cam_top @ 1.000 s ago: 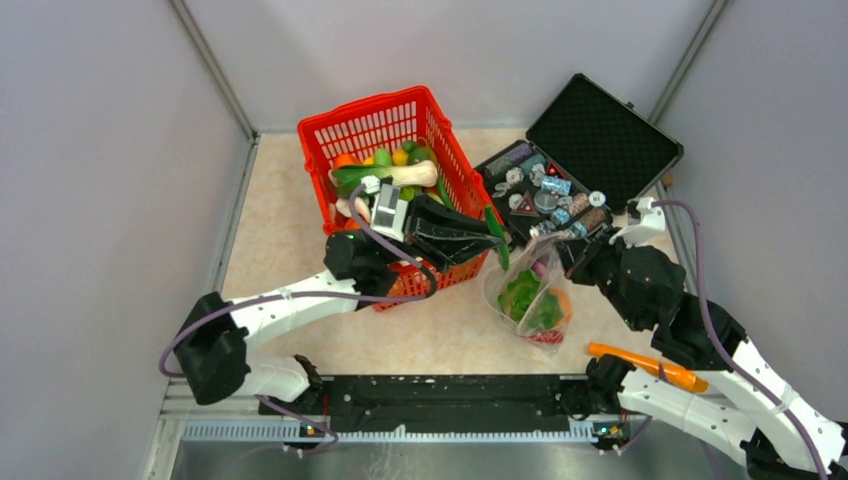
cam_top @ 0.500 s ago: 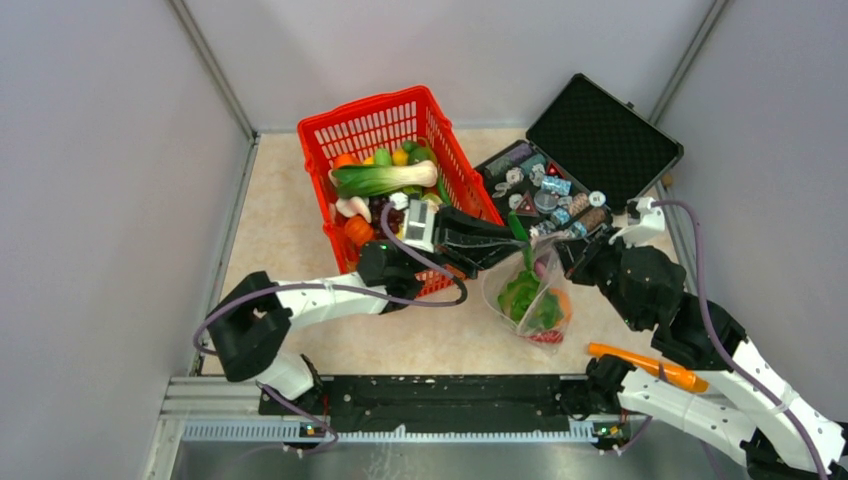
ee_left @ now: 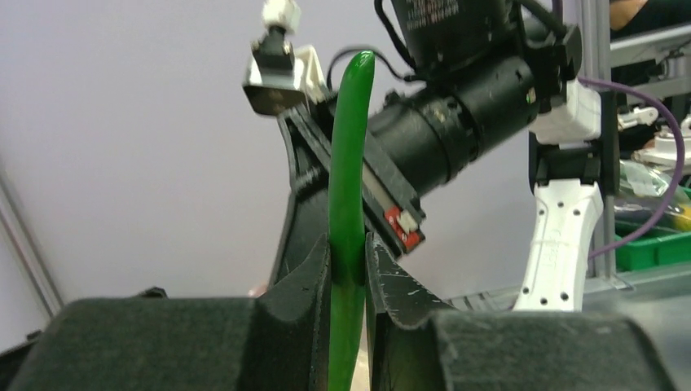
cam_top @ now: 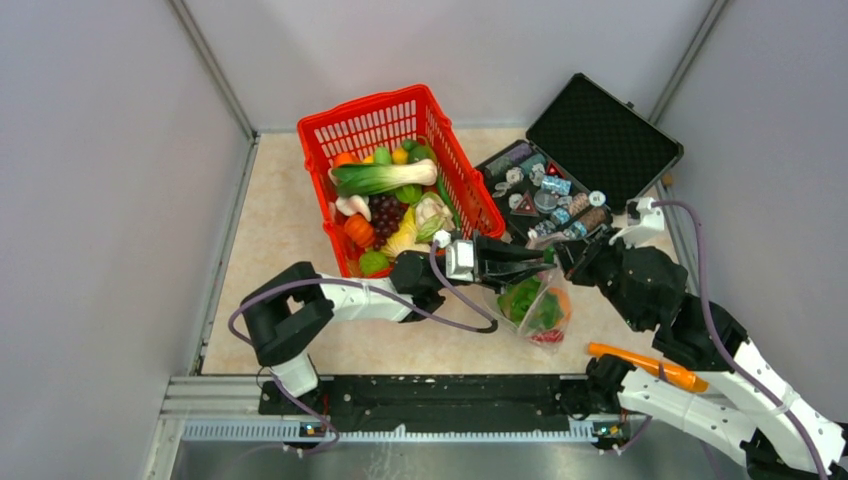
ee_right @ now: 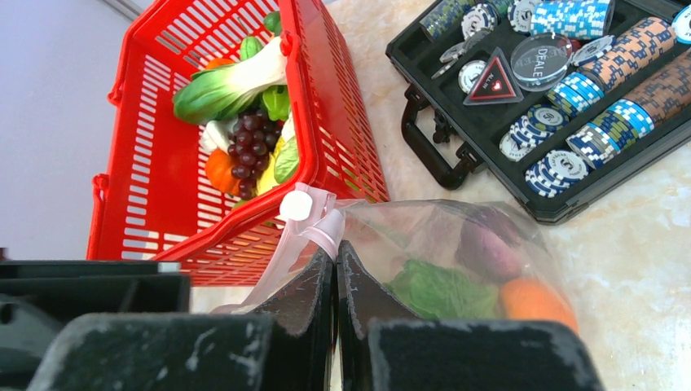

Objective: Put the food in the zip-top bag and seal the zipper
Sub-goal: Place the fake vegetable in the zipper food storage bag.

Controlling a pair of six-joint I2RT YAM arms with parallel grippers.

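Note:
The zip-top bag [cam_top: 538, 308] stands right of the red basket and holds green lettuce [ee_right: 440, 289], an orange round [ee_right: 530, 297] and a purple piece [ee_right: 485, 248]. My right gripper [ee_right: 335, 257] is shut on the bag's mouth edge, at the pink zipper strip [ee_right: 326, 228] just below its white slider [ee_right: 297, 205]. My left gripper [ee_left: 349, 261] is shut on a long thin green pod [ee_left: 349, 155] that points at the right wrist. In the top view the left gripper [cam_top: 540, 262] reaches the bag's mouth, close to the right gripper [cam_top: 566, 256].
The red lattice basket [cam_top: 330, 150] holds more toy food: bok choy, grapes, a small pumpkin, corn. An open black case [cam_top: 600, 130] of poker chips lies behind the bag. An orange object [cam_top: 640, 362] lies by the right arm's base. Grey walls enclose the table.
My left arm has swung right from the basket's front edge to the bag's mouth, carrying the green pod. The right gripper and the bag have stayed put.

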